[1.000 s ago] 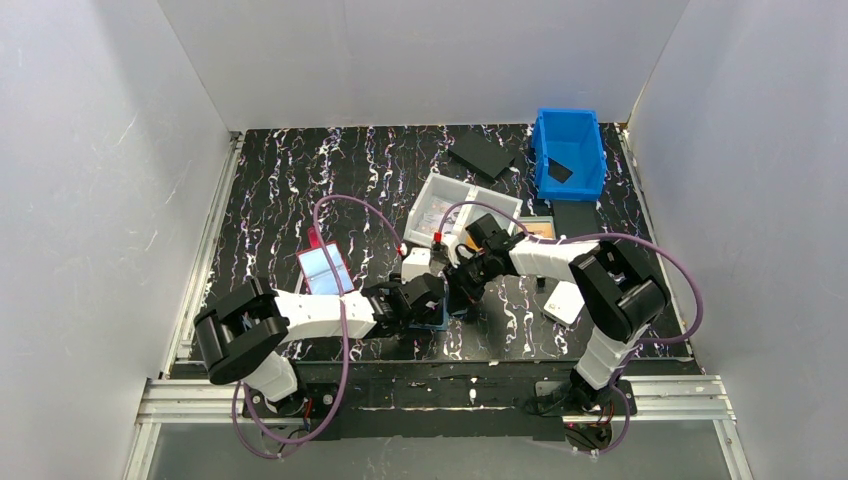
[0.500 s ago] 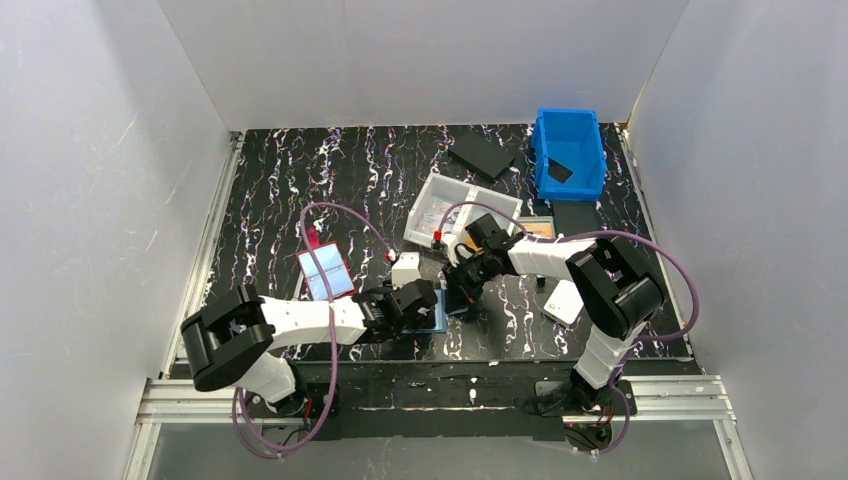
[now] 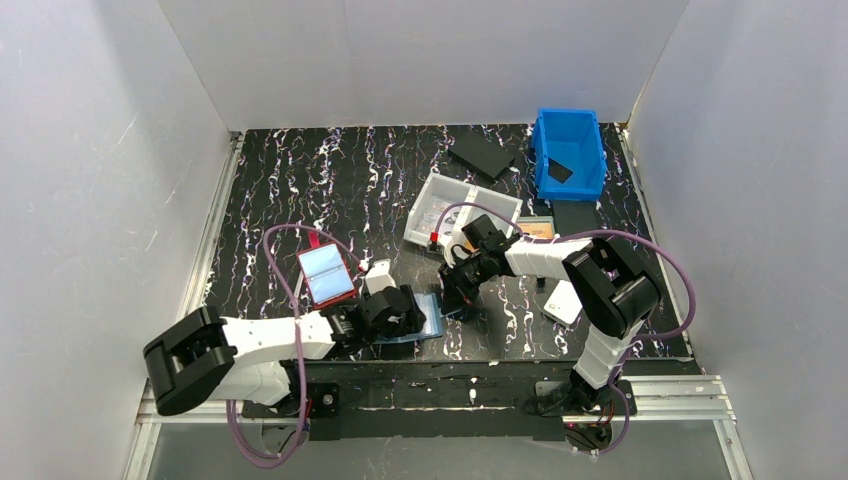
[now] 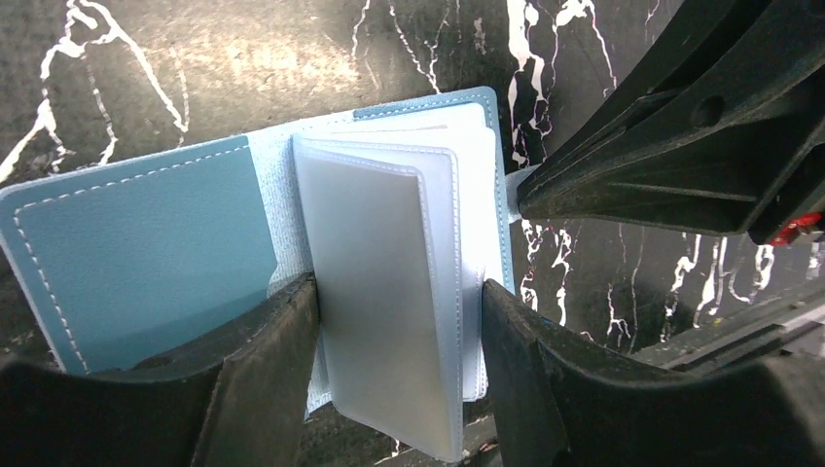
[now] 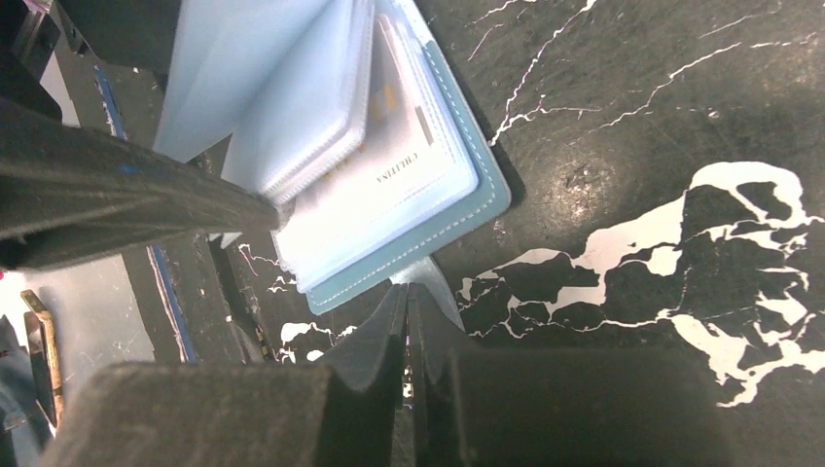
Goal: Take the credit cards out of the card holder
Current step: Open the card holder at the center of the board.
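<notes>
The light-blue card holder [image 4: 136, 243] lies open on the table near the front edge [image 3: 430, 322]. My left gripper [image 4: 394, 297] is shut across its stack of clear pocket leaves [image 4: 375, 272], one finger on each long edge. My right gripper [image 5: 409, 292] is shut on the small tab [image 5: 425, 277] at the holder's outer edge, and its black fingers [image 4: 671, 156] show in the left wrist view. One pale credit card [image 5: 389, 180] with printed text sits inside a pocket of the right-hand panel. The two grippers [image 3: 405, 312] [image 3: 455, 300] meet at the holder.
A red-edged holder with a pale blue face [image 3: 325, 272] lies behind the left arm. A clear tray [image 3: 460, 208], a teal holder with an orange card [image 3: 538, 228], a blue bin [image 3: 568, 150], a black flat piece [image 3: 483, 153] and a white object [image 3: 563, 300] lie behind and to the right.
My left arm has swung left and toward the near edge, its jaws narrowing onto the clear pockets. The holder has shifted slightly with it. The right gripper has stayed shut at the tab.
</notes>
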Controlling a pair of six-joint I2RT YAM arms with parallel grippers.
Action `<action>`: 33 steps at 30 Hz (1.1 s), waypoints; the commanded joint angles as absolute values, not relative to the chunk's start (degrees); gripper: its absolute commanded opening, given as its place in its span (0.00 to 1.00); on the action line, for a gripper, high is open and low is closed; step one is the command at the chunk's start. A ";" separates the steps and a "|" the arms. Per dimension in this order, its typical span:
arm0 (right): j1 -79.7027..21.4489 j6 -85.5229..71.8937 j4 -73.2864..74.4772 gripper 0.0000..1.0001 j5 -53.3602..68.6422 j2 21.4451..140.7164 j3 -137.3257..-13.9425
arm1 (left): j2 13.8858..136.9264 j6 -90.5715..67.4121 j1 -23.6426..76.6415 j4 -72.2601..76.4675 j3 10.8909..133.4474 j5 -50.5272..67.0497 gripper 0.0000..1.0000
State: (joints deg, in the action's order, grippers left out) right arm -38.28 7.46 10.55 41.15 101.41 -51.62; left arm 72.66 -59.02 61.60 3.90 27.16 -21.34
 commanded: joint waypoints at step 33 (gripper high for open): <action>-37.71 15.47 15.86 0.20 50.18 99.57 -53.68 | 50.04 -62.53 51.68 7.64 8.07 -7.58 0.70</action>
State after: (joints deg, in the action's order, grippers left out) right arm -37.89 12.62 13.80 45.69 101.51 -52.07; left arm 51.09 -63.13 51.96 11.44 10.39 -8.40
